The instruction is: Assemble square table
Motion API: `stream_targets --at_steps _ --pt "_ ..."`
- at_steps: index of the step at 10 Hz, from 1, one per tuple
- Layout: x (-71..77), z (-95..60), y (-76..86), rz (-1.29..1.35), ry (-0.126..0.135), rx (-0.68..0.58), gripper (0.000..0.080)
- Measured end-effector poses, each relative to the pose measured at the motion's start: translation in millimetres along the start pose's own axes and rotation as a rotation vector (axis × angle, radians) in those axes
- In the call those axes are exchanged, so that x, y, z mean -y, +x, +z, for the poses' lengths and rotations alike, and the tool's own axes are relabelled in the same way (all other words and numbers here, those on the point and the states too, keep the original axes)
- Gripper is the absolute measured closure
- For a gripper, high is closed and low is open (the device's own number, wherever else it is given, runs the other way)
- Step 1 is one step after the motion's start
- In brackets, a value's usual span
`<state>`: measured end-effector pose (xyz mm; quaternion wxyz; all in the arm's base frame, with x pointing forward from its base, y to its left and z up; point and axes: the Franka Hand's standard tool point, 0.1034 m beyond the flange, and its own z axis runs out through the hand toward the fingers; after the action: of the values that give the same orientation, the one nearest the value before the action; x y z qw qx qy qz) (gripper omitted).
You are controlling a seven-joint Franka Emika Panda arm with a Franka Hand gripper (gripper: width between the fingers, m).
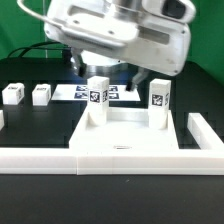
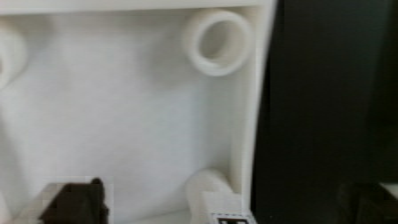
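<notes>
Two short white tagged block legs are standing on the large white square plastic slab. The gripper is hovering above them, and it is open. Next, I reckon, it's needing to keep each leg dead upright over the round corner holes.

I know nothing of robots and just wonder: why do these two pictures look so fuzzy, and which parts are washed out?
Exterior view: the gripper, large in frame, is soft; the slab is washed-out white with only faint shadows, while the tagged legs look fairly crisp. Wrist view: everything is blurred, the hole is soft-edged, and the area beside the slab is nearly black.
</notes>
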<state>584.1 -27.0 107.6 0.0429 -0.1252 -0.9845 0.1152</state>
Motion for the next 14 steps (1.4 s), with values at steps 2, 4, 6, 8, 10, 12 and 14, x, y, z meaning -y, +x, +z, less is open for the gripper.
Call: stream_targets --at_steps 2,4,6,8,10,12,14 --pt "5.9 12.2 -4.1 0.145 -0.004 -0.019 0.015" --pt "5.5 12.1 -3.8 0.276 -0.004 -0.02 0.015" --pt "9.8 12.1 -3.0 0.414 -0.001 -0.028 0.015" --pt "63.7 8.2 16.3 0.672 0.031 -0.078 0.015" --pt "93.7 22.3 42.1 0.923 0.076 -0.113 0.015" --pt "95.2 40.7 54.1 1.115 0.091 -0.144 0.015" --pt "92.3 38.3 52.6 1.247 0.097 -0.138 0.015"
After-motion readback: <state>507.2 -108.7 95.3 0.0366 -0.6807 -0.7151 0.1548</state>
